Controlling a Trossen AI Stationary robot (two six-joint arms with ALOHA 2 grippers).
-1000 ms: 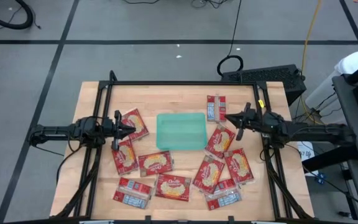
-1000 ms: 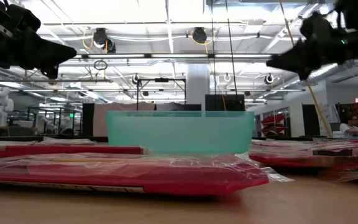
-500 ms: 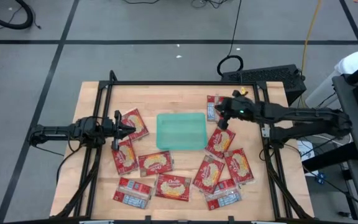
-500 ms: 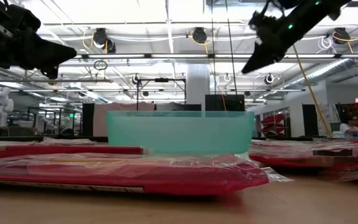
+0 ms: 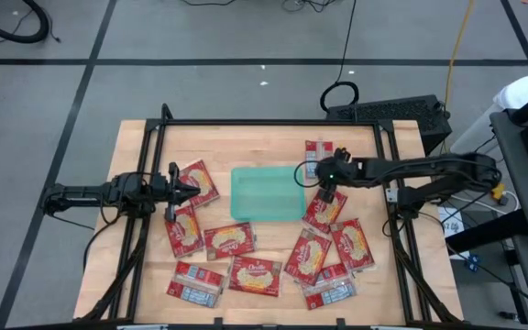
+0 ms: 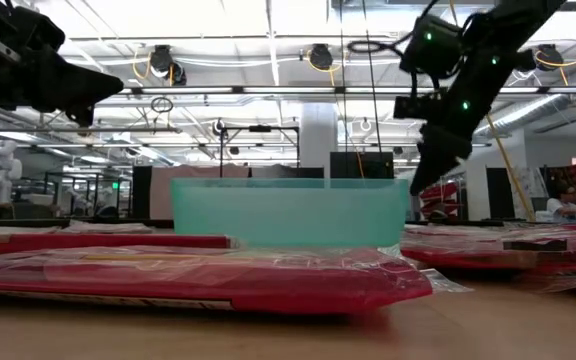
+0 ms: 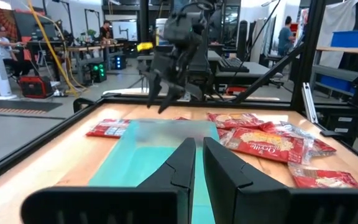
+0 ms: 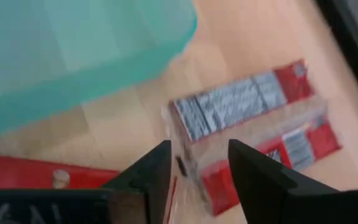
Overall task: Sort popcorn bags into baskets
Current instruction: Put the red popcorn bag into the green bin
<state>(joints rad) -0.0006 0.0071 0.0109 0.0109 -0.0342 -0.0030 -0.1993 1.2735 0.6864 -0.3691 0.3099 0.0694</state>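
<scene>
The teal basket (image 5: 264, 194) sits mid-table with nothing in it. Several red popcorn bags lie flat around it, such as one on the left (image 5: 200, 181) and one on the right (image 5: 324, 209). One bag (image 5: 317, 158) lies grey-white side up off the basket's far right corner. My right gripper (image 5: 312, 178) hangs open above the near end of that bag (image 8: 241, 106), fingers pointing steeply down (image 6: 420, 183), touching nothing. My left gripper (image 5: 193, 190) hovers left of the basket, shut and with nothing in it (image 7: 199, 163).
More bags crowd the near half of the table (image 5: 255, 275), some overlapping at the near right (image 5: 330, 275). A black frame (image 5: 264, 124) borders the tabletop. Bare wood shows between the basket and the far edge (image 5: 246, 147).
My right gripper has swung from right of the basket toward the table's left and come down, tipping from near level to steeply downward, over the near end of the grey-white bag. My left gripper has kept still. No bag has moved.
</scene>
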